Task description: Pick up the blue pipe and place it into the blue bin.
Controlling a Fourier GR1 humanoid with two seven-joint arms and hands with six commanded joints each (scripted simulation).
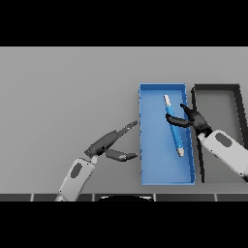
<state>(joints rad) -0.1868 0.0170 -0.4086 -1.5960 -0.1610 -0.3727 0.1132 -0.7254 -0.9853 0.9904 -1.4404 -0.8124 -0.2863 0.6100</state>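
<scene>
My right hand (193, 118) reaches in from the right side of the frame, over the right wall of the blue bin (143, 145), which sits right of centre. The fingers are open, one stretched over the upper part of the blue pipe (174, 128) and the other apart to its right, so the hand is not clamped on it. The pipe runs slantwise, its pale upper end toward the top of the bin and its grey lower end toward the bin's lower right, all of it inside the bin's outline. I cannot tell whether it lies on the floor of the bin or is still just above it. I judge I held it near one end so that the rest could settle lengthwise along the bin, which is long and narrow. The placing looks nearly done; what seems left is to lift clear without dragging the pipe along.

A dark bin (240, 97) stands just beside the blue one, at the right edge of the frame, under my forearm.

My left hand (112, 143) rests idle at lower centre, left of the blue bin, fingers straight and spread, holding nothing
</scene>
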